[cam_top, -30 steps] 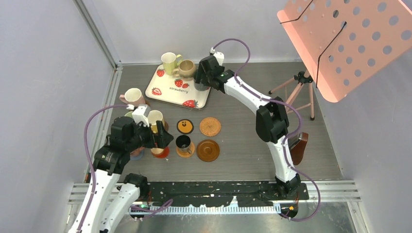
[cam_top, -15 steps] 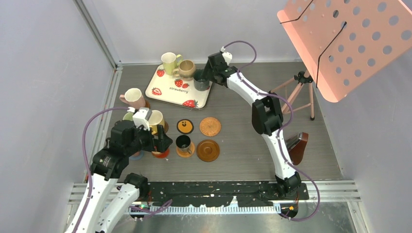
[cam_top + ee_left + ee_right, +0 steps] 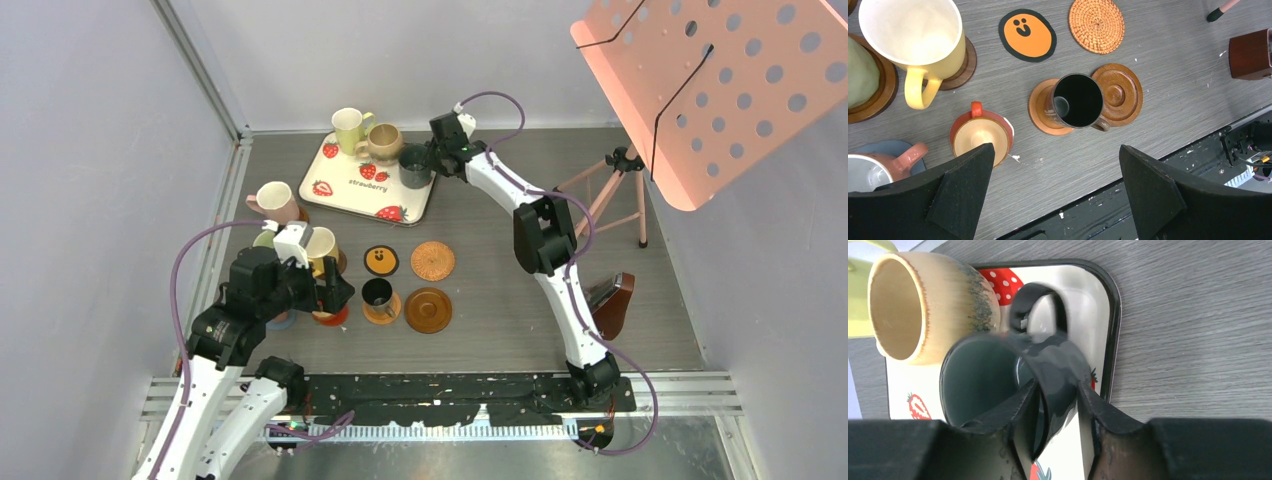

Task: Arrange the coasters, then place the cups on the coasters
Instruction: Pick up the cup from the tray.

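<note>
A grey wood-grain surface [image 3: 480, 300] inside a pale-walled booth, the white strawberry tray [image 3: 345, 195] at its far side. In front of the tray, toward the arm bases, five cups already sit on coasters, among them the yellow cup [image 3: 913, 35] and the black cup [image 3: 1078, 100]. Three coasters there lie bare: the orange-faced coaster [image 3: 1027, 35], the wicker coaster [image 3: 1096, 25] and a brown wooden coaster [image 3: 1120, 92]. I judge the job a little past halfway.

A pink cup [image 3: 272, 198] waits just left of the tray; I cannot tell whether a coaster lies under it. On the tray stand a pale green cup [image 3: 347, 128], a tan cup [image 3: 923, 305] and the dark teal cup [image 3: 978, 380].

My right arm stretches out to the tray's right end, where the right gripper [image 3: 1058, 395] is closing its jaws on the dark teal cup's wall beside the handle. My left gripper [image 3: 1054, 150] hovers over the seated cups, jaws wide apart and empty.
</note>
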{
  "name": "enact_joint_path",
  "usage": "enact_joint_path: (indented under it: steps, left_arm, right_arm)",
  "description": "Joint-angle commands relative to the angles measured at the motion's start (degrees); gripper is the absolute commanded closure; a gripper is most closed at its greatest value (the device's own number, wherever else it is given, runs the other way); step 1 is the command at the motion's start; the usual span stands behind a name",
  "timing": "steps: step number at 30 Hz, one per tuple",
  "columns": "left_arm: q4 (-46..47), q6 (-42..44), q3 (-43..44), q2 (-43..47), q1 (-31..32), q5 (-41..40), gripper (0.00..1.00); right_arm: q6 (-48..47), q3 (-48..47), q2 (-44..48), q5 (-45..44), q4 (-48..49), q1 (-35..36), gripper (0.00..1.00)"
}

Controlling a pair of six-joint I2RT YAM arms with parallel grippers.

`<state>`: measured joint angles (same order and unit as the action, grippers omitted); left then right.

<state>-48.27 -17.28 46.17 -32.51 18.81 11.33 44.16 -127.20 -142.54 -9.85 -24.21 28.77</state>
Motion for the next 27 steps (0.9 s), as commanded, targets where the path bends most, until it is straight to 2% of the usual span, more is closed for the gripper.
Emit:
enact_joint_path:
  steps: [1,5,13,20,27]
  left_arm:
    - [0.5,1.1,-0.1,-0.2,0.3,-0.7,0.01]
    - [0.6,1.0,-0.1,-0.1,0.3,-0.8,0.01]
    - [1.0,0.8,-0.5,1.1,0.3,-1.2,0.01]
    - [1.3,0.5,-1.0,2.8,0.3,-1.8,0.01]
    - [1.7,0.1,-1.5,4.4,0.3,-2.0,0.01]
  right_arm:
    - [0.1,-1.6,3.9,0.3,2.4,-0.4,0.66]
    - [-0.2,-0.3,6.0,0.0,2.8,-0.5,0.79]
    - [-1.7,0.3,10.7,0.0,2.7,-0.8,0.92]
    - [-6.3,3.1,17.4,1.4,1.0,-0.8,0.95]
    - [-14.3,16.4,28.2,2.9,1.2,-0.1,0.94]
